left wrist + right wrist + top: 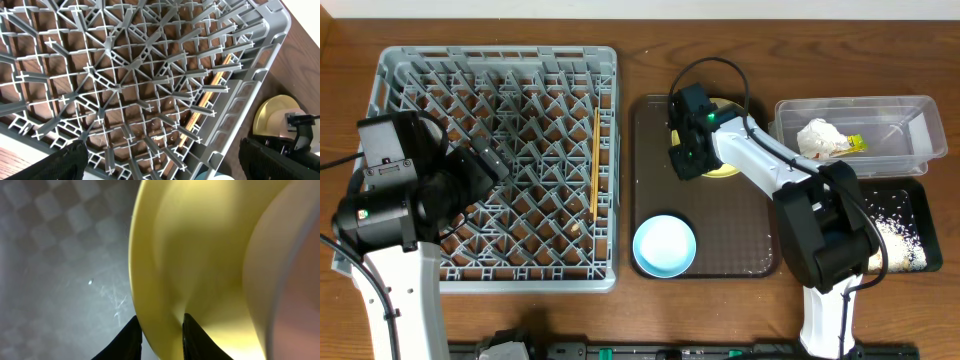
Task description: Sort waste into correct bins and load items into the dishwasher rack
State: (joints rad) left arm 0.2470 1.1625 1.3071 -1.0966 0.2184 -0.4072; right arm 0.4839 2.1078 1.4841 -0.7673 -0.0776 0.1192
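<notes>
The rack (612, 230) fills the left of the table. The brown tray (740, 230) lies just to its right, so anything on the tray has to travel left to be loaded.

The plate (724, 171) sits at the middle of the tray's far end, mostly hidden under the right arm, which is much the nearer arm to it. The left arm hangs over the rack's left part, well apart from the plate.

The right hand (688, 150) is at the plate's left edge, on the rack side. In the right wrist view its fingers (131, 341) stand a narrow gap apart with the yellow rim running between them, one outside over the tray and one inside the plate. It looks clamped on the rim. What looks like the white bowl (285, 280) lies on the plate just right of the grip, and it could slide if the plate tips.

The left hand (160, 162) is spread wide with nothing in it, only rack pegs below.

The blue bowl (665, 245) rests at the tray's near left. The chopsticks (594, 165) lie in the rack along its right side, with their long axis running near to far.
</notes>
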